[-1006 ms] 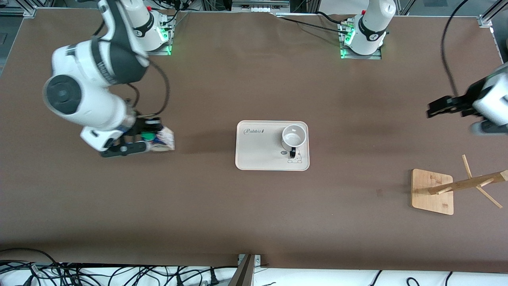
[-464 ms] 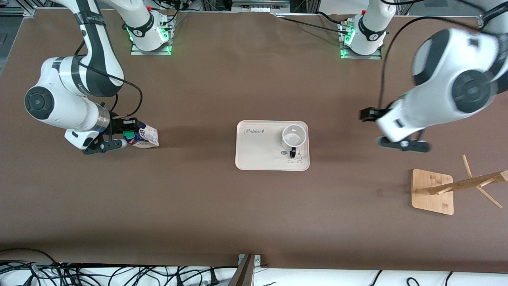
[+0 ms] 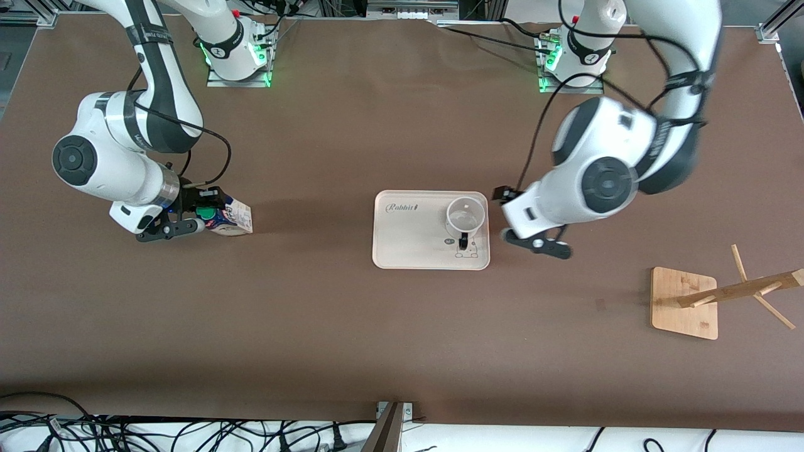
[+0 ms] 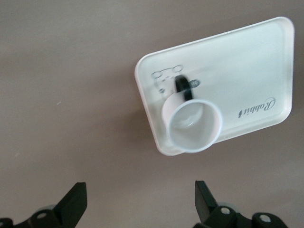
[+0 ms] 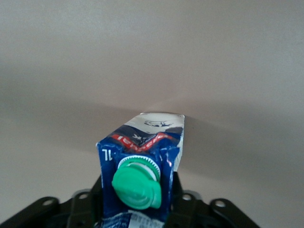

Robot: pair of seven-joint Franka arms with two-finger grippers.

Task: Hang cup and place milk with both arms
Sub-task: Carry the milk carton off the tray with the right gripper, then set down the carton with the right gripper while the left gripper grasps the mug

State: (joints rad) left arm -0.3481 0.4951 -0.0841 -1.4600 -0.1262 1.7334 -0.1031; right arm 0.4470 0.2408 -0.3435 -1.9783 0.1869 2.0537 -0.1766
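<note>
The cup [image 3: 466, 215], a white mug with a black loop handle, stands upright on a white tray [image 3: 408, 242] at mid-table. It also shows in the left wrist view [image 4: 192, 124], handle toward the tray's printed corner. My left gripper [image 3: 526, 221] hangs open and empty over the bare table just beside the tray's edge, on the cup's side; its fingers [image 4: 73, 205] stand wide apart. My right gripper [image 3: 198, 213] is opening around the milk [image 3: 231, 217], upright on the table at the right arm's end. Its green cap [image 5: 137, 183] faces the wrist camera.
A wooden cup rack [image 3: 684, 303] with slanted pegs [image 3: 754, 290] stands on a square base at the left arm's end, nearer to the front camera than the tray. Cables [image 3: 125, 433] lie along the table's front edge.
My left arm has swung in from the left arm's end of the table to the tray's edge beside the cup. My right gripper has shifted the milk a little toward the right arm's end.
</note>
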